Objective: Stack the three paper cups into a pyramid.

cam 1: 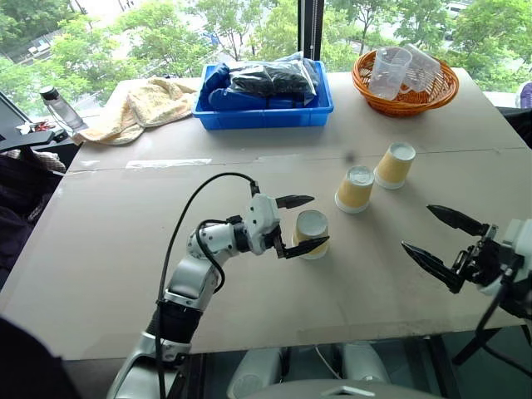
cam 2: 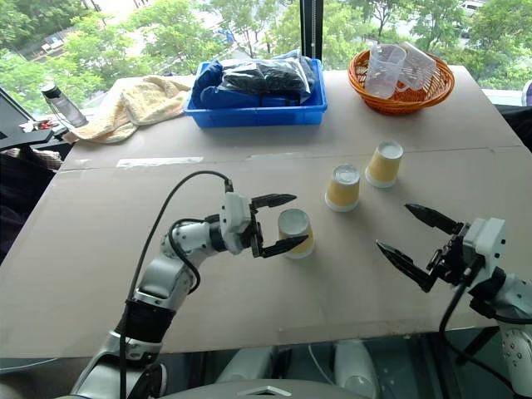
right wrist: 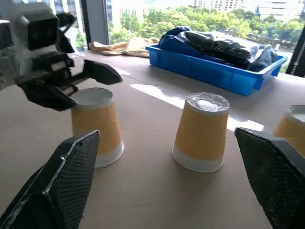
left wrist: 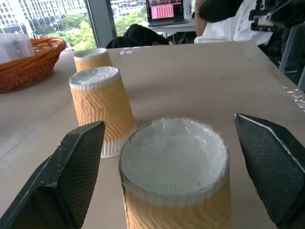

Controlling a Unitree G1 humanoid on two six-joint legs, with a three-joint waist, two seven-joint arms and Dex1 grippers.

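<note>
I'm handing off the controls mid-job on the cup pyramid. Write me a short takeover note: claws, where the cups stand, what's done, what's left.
Left claw: open, fingers either side of the nearest paper cup, not closed on it.
Right claw: open and empty, above the table to the right of the cups.
Cups: all three upside down on the table. The middle cup and the far cup stand close together, further back and to the right; the nearest cup stands apart from them.
Done: nothing stacked yet.
Left: probably set two cups side by side as a base, then place the third on top.
</note>
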